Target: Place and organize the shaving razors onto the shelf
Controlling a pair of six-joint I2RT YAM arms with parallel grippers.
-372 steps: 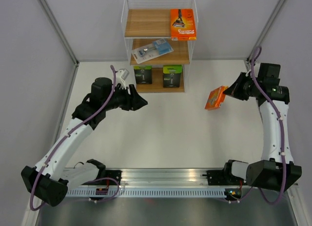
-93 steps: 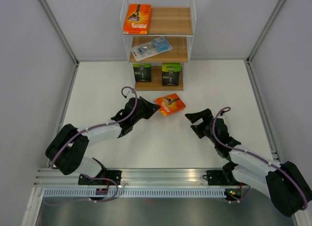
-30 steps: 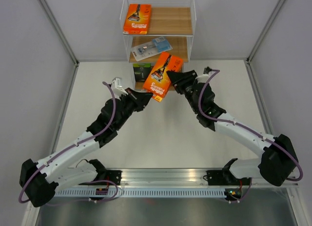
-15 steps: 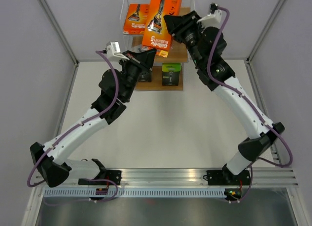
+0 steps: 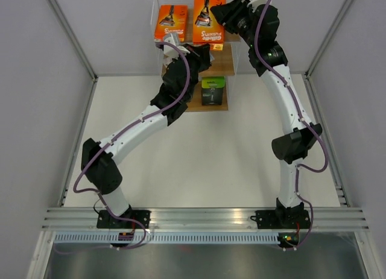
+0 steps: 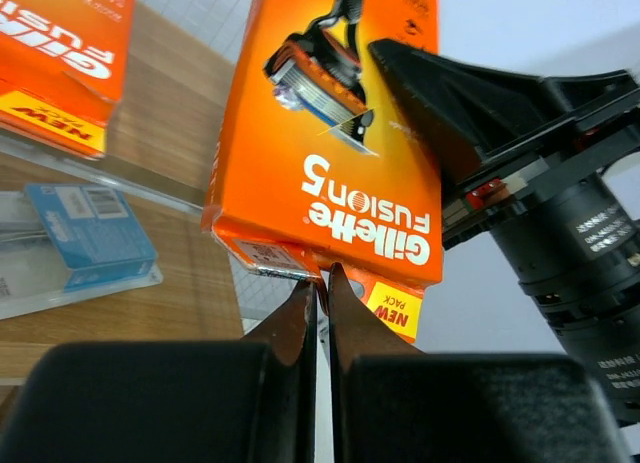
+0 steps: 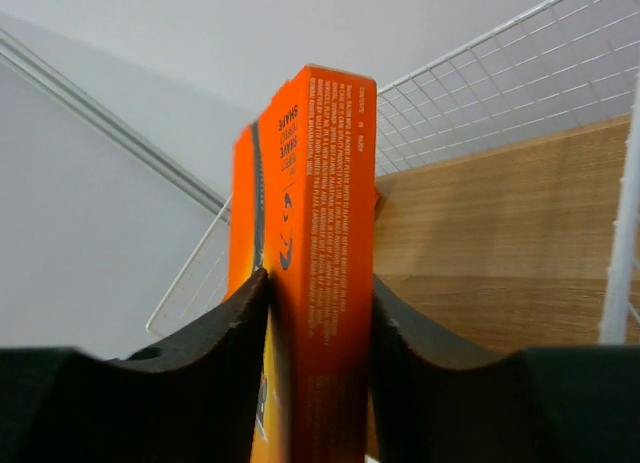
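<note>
Orange pack [image 5: 208, 15] raised to shelf [image 5: 224, 61] | right claw [image 7: 320, 283] pinching it | left claw [image 6: 322, 279] closed (touching it)

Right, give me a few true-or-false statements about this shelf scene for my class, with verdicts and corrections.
1. The right hand grips an orange pack. True.
2. The left hand is wide open. False: it is shut, with its tips at the orange pack's lower edge.
3. A blister pack lies on the middle board of the shelf. True.
4. The top board of the shelf is bare. False: a second orange pack lies on its left side.
</note>
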